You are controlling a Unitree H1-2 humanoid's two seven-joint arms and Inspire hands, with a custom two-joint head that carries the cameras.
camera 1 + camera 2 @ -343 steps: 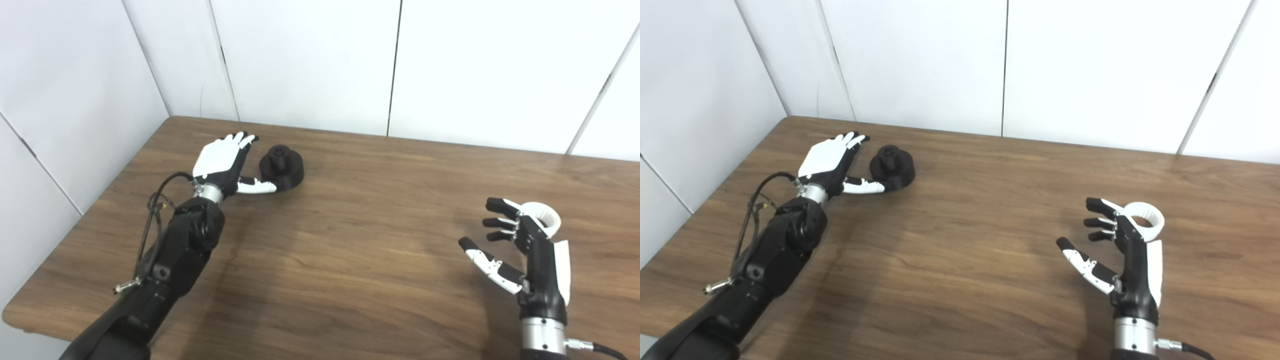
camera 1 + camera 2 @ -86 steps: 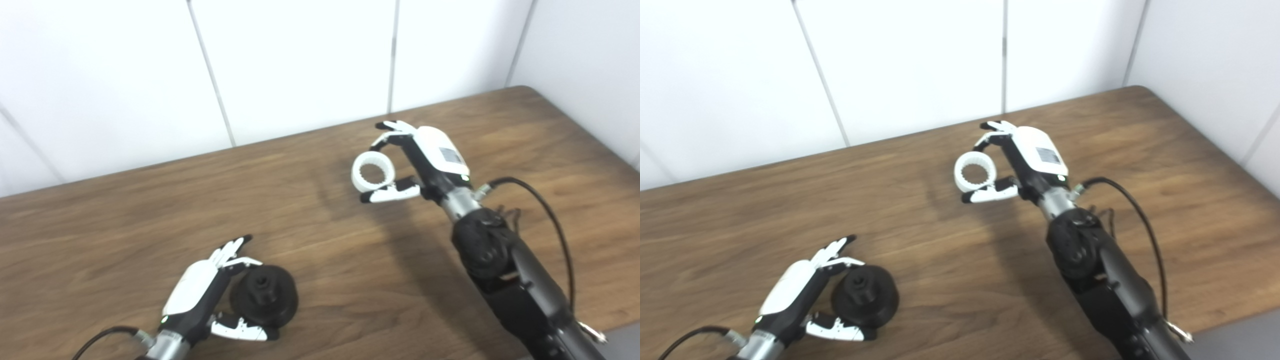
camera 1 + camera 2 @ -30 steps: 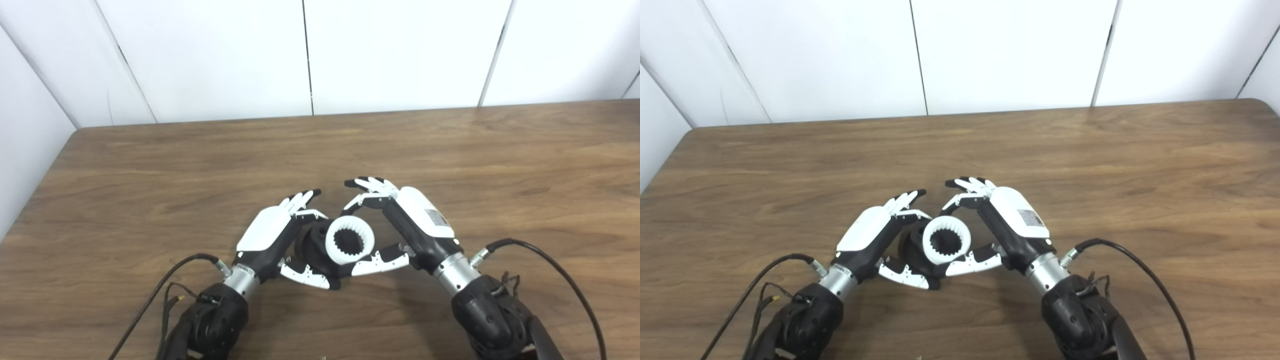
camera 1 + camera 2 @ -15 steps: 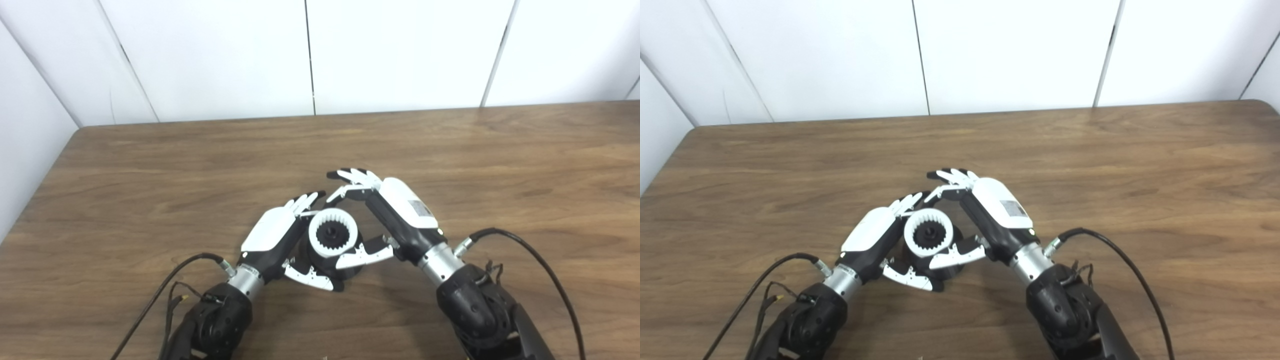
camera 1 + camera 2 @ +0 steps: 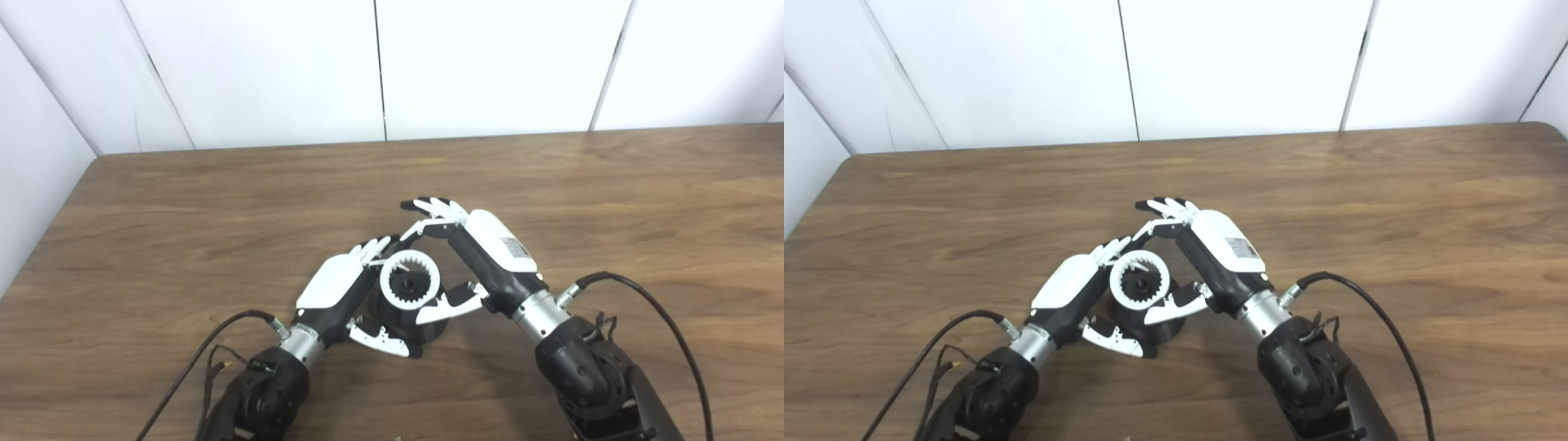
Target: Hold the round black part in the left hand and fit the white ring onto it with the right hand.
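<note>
The round black part (image 5: pixel 424 329) sits on the wooden table (image 5: pixel 184 214) near its front middle. My left hand (image 5: pixel 334 289) is shut on it, fingers round its far left side and thumb (image 5: pixel 378 338) along its front. The white toothed ring (image 5: pixel 434 278) is held above the black part, with the part's black hub (image 5: pixel 405 285) showing through its hole. My right hand (image 5: pixel 487 257) comes in from the right and is shut on the ring. Its thumb (image 5: pixel 446 306) presses the ring's near right edge, and its fingers (image 5: pixel 432 214) arch over the far side.
White wall panels stand behind the table's far edge. The table's left edge (image 5: pixel 55 220) runs close to the left wall. A black cable (image 5: pixel 202 343) loops by my left forearm and another (image 5: pixel 667 331) by my right forearm.
Over the last second my right hand carried the ring left, from beside the black part to above its hub. My left hand has stayed on the black part.
</note>
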